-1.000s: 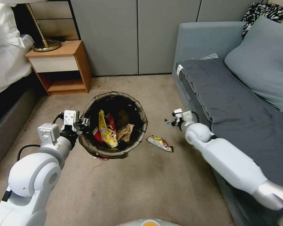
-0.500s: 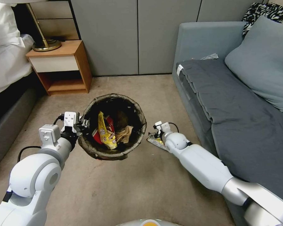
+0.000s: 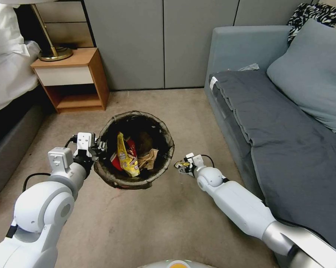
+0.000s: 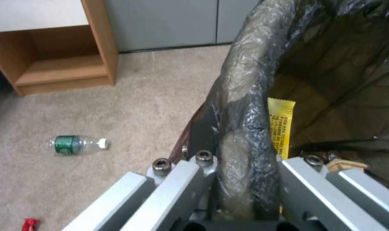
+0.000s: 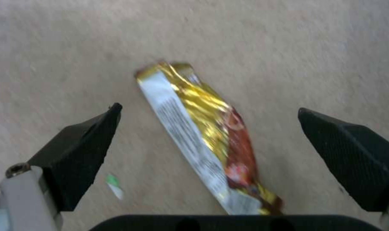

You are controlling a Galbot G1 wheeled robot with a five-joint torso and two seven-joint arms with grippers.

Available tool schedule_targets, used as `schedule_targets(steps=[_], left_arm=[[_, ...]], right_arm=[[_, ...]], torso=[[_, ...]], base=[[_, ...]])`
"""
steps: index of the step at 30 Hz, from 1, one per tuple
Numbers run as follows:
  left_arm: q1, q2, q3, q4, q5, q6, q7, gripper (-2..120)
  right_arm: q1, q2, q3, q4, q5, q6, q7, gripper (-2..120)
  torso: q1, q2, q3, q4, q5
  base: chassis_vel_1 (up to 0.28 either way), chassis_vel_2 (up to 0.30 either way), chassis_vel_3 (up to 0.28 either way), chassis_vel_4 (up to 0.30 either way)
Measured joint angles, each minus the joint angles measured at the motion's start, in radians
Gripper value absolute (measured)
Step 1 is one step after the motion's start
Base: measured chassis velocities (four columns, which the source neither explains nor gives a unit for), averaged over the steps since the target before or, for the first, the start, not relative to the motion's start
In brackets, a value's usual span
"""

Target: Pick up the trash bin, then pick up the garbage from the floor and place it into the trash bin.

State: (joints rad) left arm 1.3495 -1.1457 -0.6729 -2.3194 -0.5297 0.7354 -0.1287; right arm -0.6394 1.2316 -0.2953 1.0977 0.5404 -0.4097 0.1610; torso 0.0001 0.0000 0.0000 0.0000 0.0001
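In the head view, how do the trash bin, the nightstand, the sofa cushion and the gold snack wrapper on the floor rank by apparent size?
Largest to smallest, as they look:
1. sofa cushion
2. nightstand and trash bin: alike, and the raised bin is nearer the camera, so unranked
3. gold snack wrapper

We see our two arms as glossy white shells with rounded ball joints and a silver band near the right elbow. Black cables loop at each wrist. Our left hand (image 4: 241,192) has grey metal bars with hex screws; our right hand (image 5: 209,141) has black textured wedge pads (image 5: 352,154).
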Motion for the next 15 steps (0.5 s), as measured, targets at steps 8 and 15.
schedule_targets(steps=[8,15], left_arm=[[0.002,-0.007,0.006,0.006,0.006,0.000,0.004,1],[0.001,-0.006,0.006,0.008,0.006,0.000,0.005,1]], right_arm=[[-0.025,-0.005,0.005,-0.023,-0.027,0.011,-0.018,100],[-0.016,0.034,-0.004,-0.093,-0.044,0.027,-0.037,100]], torso=[[0.000,0.000,0.000,0.0001,0.0000],[0.000,0.000,0.000,0.0000,-0.0001]], base=[[0.000,0.000,0.000,0.000],[0.000,0.000,0.000,0.000]])
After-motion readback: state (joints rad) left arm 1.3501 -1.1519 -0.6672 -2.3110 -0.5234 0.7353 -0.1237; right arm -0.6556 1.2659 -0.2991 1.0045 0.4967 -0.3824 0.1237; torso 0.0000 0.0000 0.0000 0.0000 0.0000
